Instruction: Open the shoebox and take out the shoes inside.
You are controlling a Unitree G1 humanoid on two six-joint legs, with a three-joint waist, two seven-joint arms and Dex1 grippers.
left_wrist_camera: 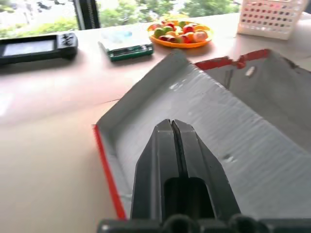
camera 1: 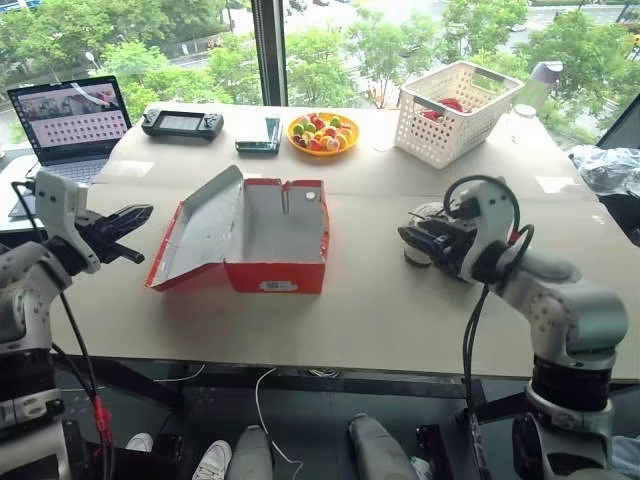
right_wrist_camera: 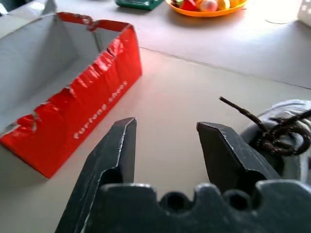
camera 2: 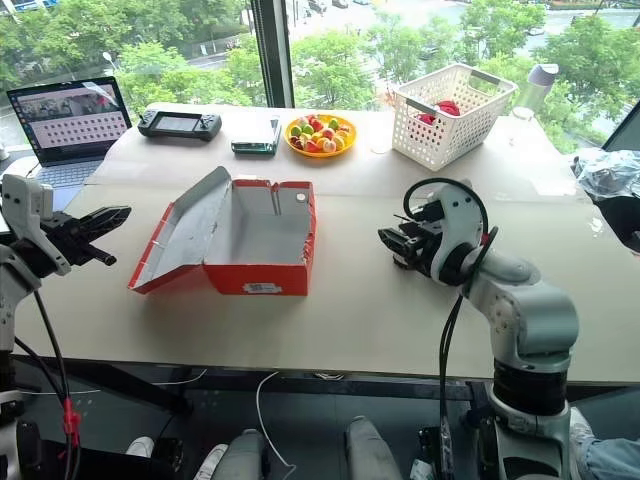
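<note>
Shoebox (camera 1: 262,240) open at mid-table — lid (camera 1: 198,228) thrown back to the robot's left, pale grey inside showing.

Left gripper (camera 1: 127,222) hangs off the lid's outer edge, fingers pressed together, holding nothing. Right gripper (right_wrist_camera: 166,145) is well to the box's right, jaws parted and empty — a white-grey sneaker (right_wrist_camera: 286,138) with dark laces sits on the table (camera 1: 360,310) just beside it.
</note>
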